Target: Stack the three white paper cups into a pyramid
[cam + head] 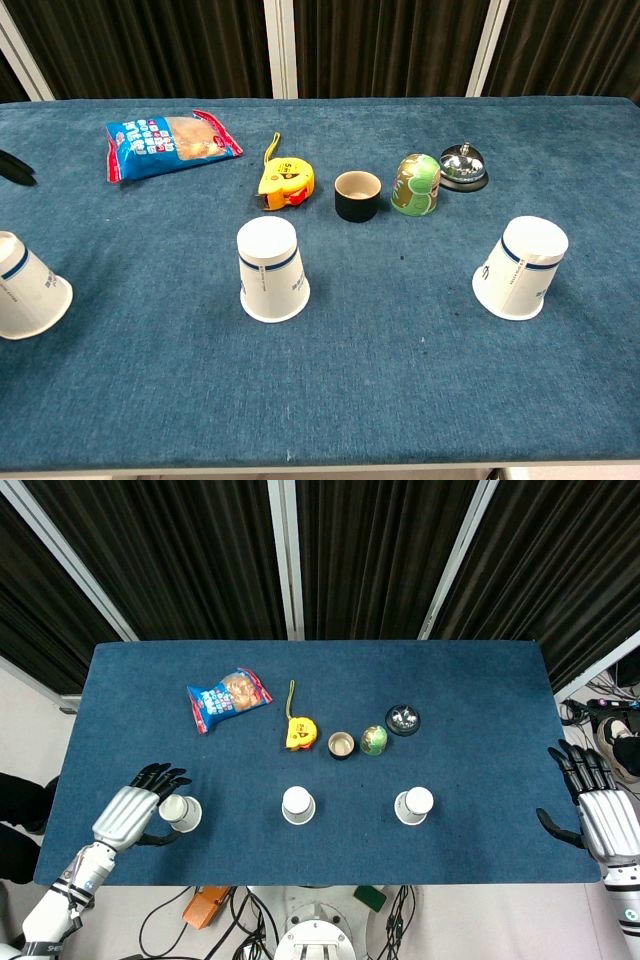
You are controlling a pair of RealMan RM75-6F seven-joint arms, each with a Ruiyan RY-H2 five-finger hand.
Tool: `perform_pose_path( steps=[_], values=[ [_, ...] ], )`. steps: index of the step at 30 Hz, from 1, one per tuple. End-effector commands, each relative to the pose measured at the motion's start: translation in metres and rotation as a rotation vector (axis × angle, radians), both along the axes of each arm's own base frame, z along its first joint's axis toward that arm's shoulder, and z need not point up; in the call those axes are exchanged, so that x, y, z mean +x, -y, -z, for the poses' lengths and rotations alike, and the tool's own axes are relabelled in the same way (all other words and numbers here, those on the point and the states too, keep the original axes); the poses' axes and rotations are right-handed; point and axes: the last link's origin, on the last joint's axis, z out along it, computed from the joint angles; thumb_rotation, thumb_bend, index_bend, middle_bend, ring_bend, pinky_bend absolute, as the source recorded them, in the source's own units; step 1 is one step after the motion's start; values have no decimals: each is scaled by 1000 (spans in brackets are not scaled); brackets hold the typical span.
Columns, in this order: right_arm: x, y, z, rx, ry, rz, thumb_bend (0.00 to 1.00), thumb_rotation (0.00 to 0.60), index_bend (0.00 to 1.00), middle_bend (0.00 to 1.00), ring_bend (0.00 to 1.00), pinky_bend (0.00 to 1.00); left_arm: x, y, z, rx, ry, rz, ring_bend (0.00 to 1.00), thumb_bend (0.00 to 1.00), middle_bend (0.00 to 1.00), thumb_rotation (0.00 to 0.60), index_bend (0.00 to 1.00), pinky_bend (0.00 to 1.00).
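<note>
Three white paper cups stand upside down in a row along the near edge of the blue counter [480,700], well apart from one another: the left cup [179,812], the middle cup [297,805] and the right cup [413,804]. None is stacked yet, so the pyramid is not begun. Behind them lie a snack bag [227,699], a yellow tape measure [299,732], a small dark cup [342,745], a green egg-shaped thing [374,740] and a desk bell [404,719].

The left hand [135,812] sits just beside the left cup, its fingers [160,775] spread and reaching round the far side of it; whether they touch the cup I cannot tell, and they do not look closed on it, so I judge the hand released. The right hand [603,820] hangs off the right end of the counter, fingers apart and holding nothing.

The step in hand seems to be grasping the left cup. To do it well, the fingers should wrap the wall low and gently, since thin paper buckles under a hard squeeze. The cup should stay mouth-down and be brought beside the middle cup, walls nearly touching, so a third can bridge the two bases
</note>
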Motion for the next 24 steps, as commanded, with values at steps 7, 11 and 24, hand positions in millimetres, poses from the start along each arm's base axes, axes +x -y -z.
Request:
perform_pose_path(
  steps=[7,11,24],
  values=[
    [-2,1,2,8,1,6,415,600,0,0,0,12,-10,-1,12,-9,-64,-36,0,227,92,600,228,12],
    [-1,1,3,10,1,7,415,600,0,0,0,13,-17,-2,13,-4,-77,-69,0,235,92,600,229,12],
    [-2,1,5,13,1,17,415,600,0,0,0,12,-27,-12,20,-10,-58,-100,0,339,125,600,372,13]
  ],
)
